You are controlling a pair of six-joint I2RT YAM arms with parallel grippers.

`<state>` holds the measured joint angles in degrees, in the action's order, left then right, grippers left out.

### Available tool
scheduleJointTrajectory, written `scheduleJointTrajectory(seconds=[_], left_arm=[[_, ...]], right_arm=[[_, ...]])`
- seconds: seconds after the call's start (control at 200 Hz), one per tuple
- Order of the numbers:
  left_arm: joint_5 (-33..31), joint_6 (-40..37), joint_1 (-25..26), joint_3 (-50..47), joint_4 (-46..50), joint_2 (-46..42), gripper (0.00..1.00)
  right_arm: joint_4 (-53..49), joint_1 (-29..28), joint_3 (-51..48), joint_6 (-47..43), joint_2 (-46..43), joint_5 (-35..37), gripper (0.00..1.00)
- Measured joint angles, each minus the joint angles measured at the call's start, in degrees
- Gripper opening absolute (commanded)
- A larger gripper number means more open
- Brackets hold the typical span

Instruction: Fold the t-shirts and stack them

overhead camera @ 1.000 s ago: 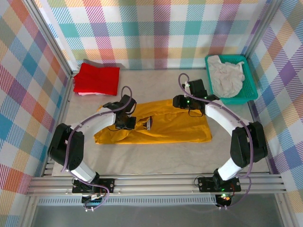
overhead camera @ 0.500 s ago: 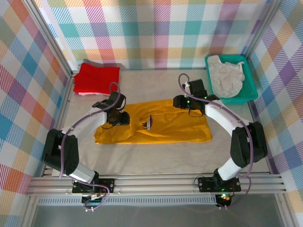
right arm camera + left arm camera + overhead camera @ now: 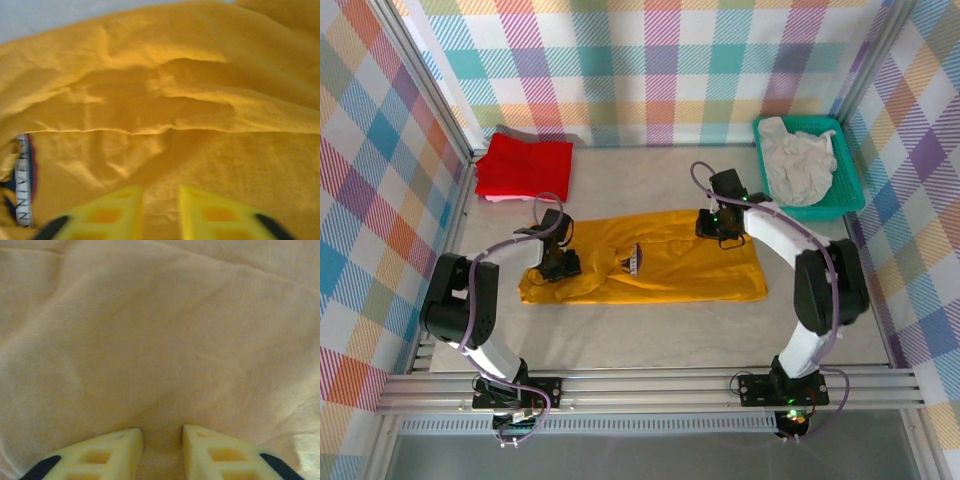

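Since the left arm is down on the mustard-yellow t-shirt (image 3: 660,265) and the right one is hovering over it, this is the bit where I'd get nervous. The shirt lies spread sideways across the middle of the top view, flat on the surface (image 3: 650,330), with its dark chest logo (image 3: 632,263) peeking out of a crease just left of centre. The left pincer (image 3: 560,268) sits on the shirt's left end, and the right pincer (image 3: 720,228) hovers over its upper edge, right of centre. In each wrist view the two fingertips stand a narrow gap apart, the left pair down on the cloth and the right pair above it. In the right one a ridge of fabric runs toward the gap. Honestly, I can't tell for the left pincer whether cloth is actually pinched in there.

The red t-shirt (image 3: 525,165) is folded in the upper left corner, and the off-white t-shirt (image 3: 800,160) is bunched in the teal mesh basket (image 3: 850,200) at upper right. So my guess is one done, one mid-fold, one to go.

What could go wrong:
- If a pincer catches only the top layer, the lift peels that layer off and the fold comes out lopsided.
- If one side has cloth and the other doesn't, the shirt swings and bunches instead of folding.
- The wrinkles around the logo could get folded in, leaving a lumpy shirt that won't stack neatly on the red one.
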<state>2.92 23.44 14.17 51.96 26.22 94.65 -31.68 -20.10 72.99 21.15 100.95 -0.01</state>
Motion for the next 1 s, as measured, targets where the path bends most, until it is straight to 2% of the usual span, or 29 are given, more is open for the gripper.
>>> scheduleJointTrajectory(seconds=[0.09,0.185,0.26,0.41,0.53,0.645,0.855,1.005], left_arm=[[0.28,1.51,-0.42,1.01,-2.84,1.75,0.25],[0.66,3.02,-0.50,1.40,-6.29,2.84,0.25],[0.76,4.02,-0.50,1.97,-7.87,3.74,0.21],[1.09,4.22,-0.35,4.90,-8.59,6.38,0.20],[1.05,3.98,-0.31,8.76,-7.80,9.18,0.20],[0.74,2.75,0.07,17.20,-4.68,14.84,0.21],[1.14,-0.26,0.83,40.39,2.23,29.73,0.21],[2.62,-3.78,2.16,58.97,8.07,40.81,0.23]], right_arm=[[-2.14,0.98,4.61,0.37,5.29,2.05,0.02],[-4.52,2.10,10.45,0.59,11.08,4.35,0.02],[-4.96,2.73,14.08,0.61,15.32,5.35,0.00],[-5.33,4.26,16.00,0.72,20.46,4.76,0.00],[-2.73,4.52,10.84,0.92,17.33,4.92,0.00],[-1.79,3.52,1.66,1.29,10.82,4.81,0.00],[-2.86,-0.52,-12.83,3.74,-0.26,2.27,0.00],[-2.21,-6.56,-20.61,6.12,-6.62,-1.77,0.01]])
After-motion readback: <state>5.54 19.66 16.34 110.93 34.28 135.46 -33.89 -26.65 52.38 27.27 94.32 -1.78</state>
